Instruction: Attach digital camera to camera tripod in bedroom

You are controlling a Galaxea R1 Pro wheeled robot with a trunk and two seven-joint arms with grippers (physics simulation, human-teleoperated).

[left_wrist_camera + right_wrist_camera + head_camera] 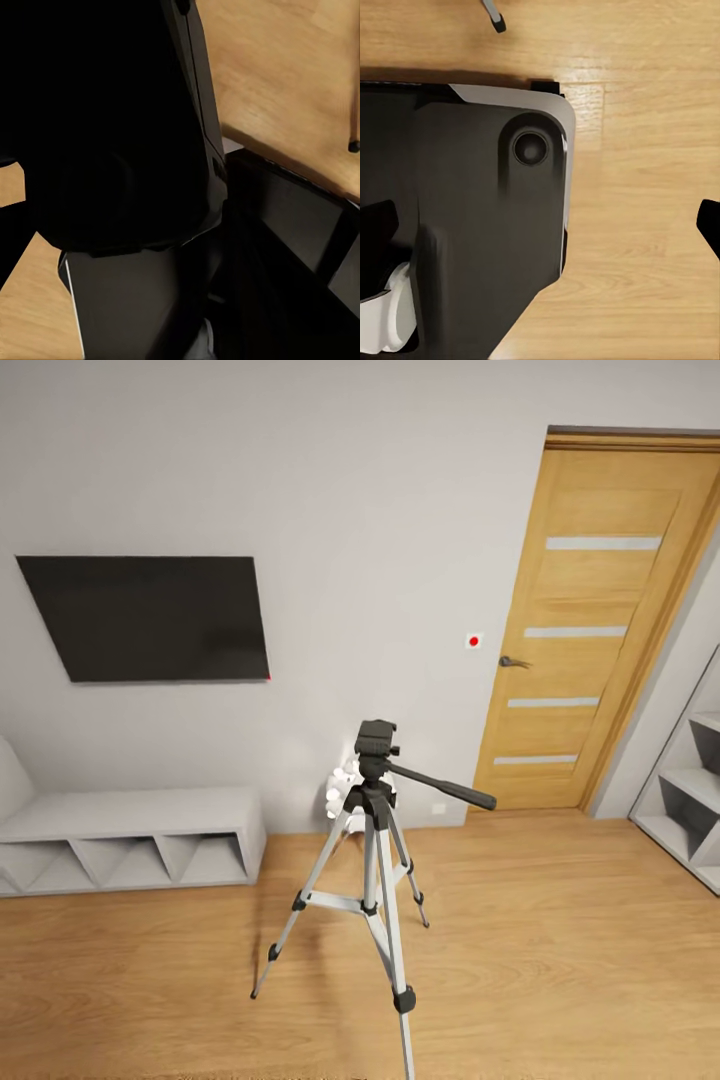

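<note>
One camera tripod stands bare-headed at twelve o'clock before the wall, so fetching the camera looks next; jaws' state I cannot tell.

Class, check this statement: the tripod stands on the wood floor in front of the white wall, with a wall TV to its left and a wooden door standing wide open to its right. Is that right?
Not quite. The head view shows the door shut in its frame, not wide open. The rest holds: the tripod stands on the wood floor before the white wall, with the TV to its left.
</note>
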